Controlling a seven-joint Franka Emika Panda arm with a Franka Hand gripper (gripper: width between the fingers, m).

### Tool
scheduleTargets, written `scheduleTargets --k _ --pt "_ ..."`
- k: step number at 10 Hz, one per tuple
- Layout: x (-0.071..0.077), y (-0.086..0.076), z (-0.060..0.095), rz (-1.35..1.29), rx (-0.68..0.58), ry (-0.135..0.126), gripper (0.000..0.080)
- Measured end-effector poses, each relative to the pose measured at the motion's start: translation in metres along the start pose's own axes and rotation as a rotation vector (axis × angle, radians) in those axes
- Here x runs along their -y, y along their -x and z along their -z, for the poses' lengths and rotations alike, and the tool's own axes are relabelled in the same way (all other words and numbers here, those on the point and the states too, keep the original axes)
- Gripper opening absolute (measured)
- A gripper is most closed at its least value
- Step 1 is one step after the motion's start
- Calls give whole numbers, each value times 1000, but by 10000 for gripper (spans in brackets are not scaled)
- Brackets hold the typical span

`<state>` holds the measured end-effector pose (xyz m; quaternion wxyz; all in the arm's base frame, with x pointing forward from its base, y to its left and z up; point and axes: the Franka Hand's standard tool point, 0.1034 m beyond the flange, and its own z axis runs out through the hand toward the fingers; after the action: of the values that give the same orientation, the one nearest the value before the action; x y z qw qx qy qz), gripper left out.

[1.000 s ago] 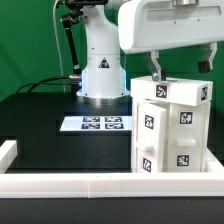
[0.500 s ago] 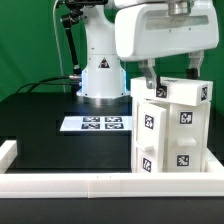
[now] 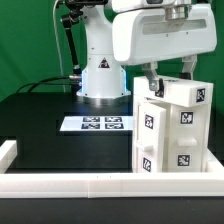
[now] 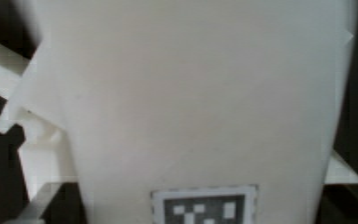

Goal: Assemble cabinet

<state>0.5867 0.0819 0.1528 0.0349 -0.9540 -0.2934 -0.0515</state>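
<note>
I find the gripper (image 3: 166, 74) at the cabinet (image 3: 172, 130) top, right of frame; fingers still open but closing; seating next.

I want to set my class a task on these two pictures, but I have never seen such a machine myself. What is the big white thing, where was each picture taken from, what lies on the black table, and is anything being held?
The big white thing is a robot arm; its base stands at the back of the black table. One picture comes from a camera off the arm that sees the whole scene. The other comes from a camera on the arm's wrist, so close that a white panel of the cabinet fills it.

On the table stands the cabinet, a white blocky piece bearing square black-and-white tags. The flat sheet with tags is the marker board, which is part of the rig. White rails border the table.

The gripper, the arm's two-fingered hand, is at the cabinet's top. Whether it grips anything cannot be told.
</note>
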Motion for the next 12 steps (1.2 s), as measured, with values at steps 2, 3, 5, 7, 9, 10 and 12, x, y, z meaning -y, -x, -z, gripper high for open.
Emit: scheduleTargets --k 2,3,5,7,9,10,12 --pt "0 0 0 -40 0 0 557" --pt "0 0 0 -94 -1 -1 557" --pt "-2 0 0 -297 -9 2 557" --pt "-5 -1 0 -481 -38 15 558" --pt "-7 -3 0 -631 -49 18 558" --pt "-8 -4 1 -632 -51 19 558" --pt "-8 -5 1 -807 -57 15 558"
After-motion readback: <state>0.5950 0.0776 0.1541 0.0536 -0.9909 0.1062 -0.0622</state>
